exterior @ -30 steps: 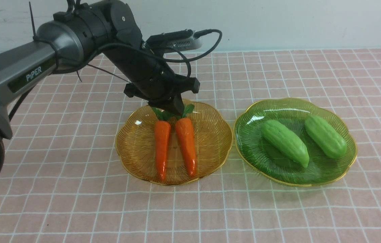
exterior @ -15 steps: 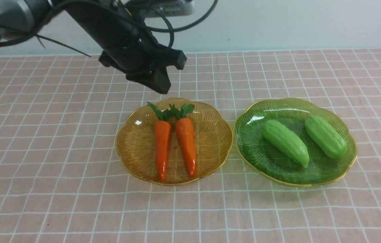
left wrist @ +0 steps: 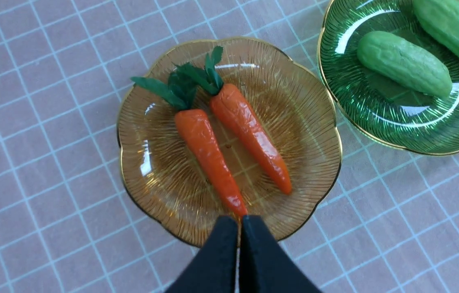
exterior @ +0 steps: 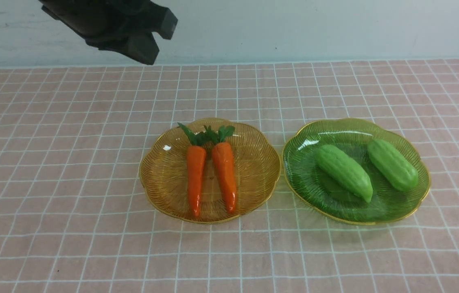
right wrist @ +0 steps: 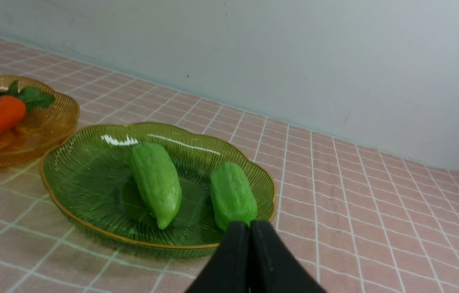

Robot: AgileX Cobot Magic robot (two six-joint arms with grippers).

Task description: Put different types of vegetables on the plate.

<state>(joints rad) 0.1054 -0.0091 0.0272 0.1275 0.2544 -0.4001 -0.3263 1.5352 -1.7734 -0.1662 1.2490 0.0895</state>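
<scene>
Looks like ur at the finish: carrots (exterior: 224, 175) on amber plate (exterior: 164, 203), cukes (exterior: 344, 171) on green. L gripper (left wrist: 239, 219) & R gripper (right wrist: 249, 226) closed, prob empty; just park both arms.

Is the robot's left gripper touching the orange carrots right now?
Apart. The front view shows the left gripper hanging beyond the amber plate, well clear of both carrots.

Front camera looks forward and down on both plates (exterior: 254, 171), shared by the closer, steeply downward left wrist view.
</scene>
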